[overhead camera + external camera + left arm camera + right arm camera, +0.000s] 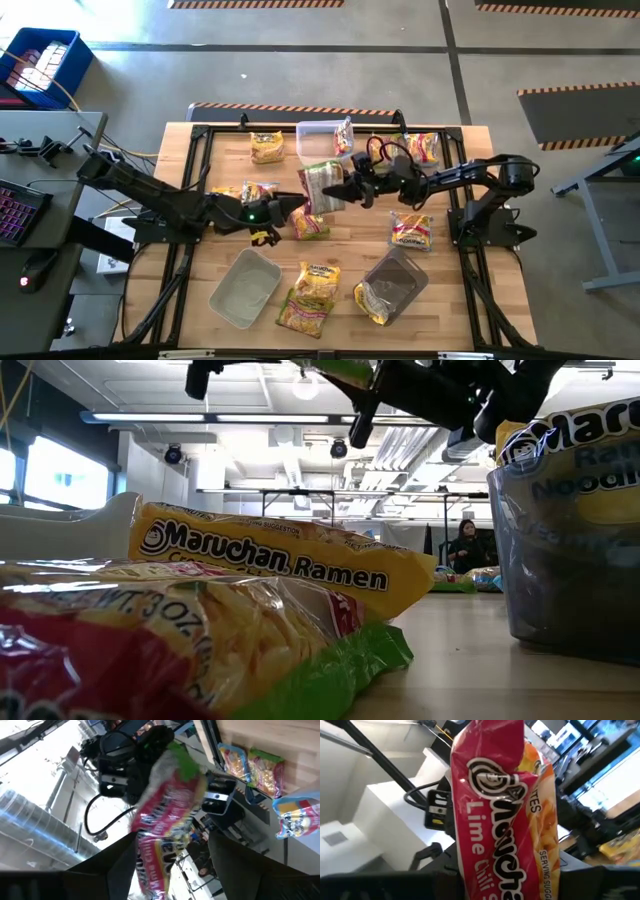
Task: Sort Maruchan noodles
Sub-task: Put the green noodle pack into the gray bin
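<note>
A Lime Chili Maruchan packet (502, 815) is gripped by the right gripper (352, 188) above the surface's (460, 300) middle. The left gripper (290, 210) is held just beside it, fingers partly open and empty.

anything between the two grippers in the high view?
Yes: the Lime Chili packet, held up by the right gripper, hangs between it and the open left gripper. The left wrist view shows the packet just past the left fingers.

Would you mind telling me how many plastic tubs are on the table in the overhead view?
3 in the high view: the top-centre tub, the bottom-left tub and the bottom-right tub, which is darker. None appears hidden.
</note>
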